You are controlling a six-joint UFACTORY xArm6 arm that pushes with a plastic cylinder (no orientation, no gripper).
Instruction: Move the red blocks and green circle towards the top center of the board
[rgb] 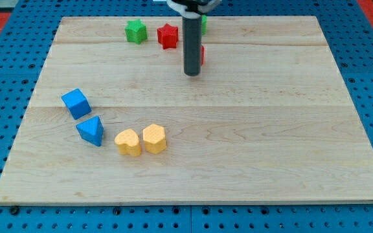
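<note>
My tip (192,74) rests on the board near the view's top centre. A red star block (168,35) lies just up and left of it. A second red block (202,55) shows only as a sliver behind the rod's right side, touching or almost touching it; its shape is hidden. A green block (204,24), mostly hidden behind the rod near the top edge, shows only a sliver; its shape cannot be made out. A green star block (135,31) lies left of the red star.
A blue cube (76,103) and a blue triangular block (91,130) lie at the view's left. A yellow heart block (128,142) and a yellow hexagonal block (154,138) sit side by side lower centre-left. The wooden board (271,129) lies on a blue pegboard.
</note>
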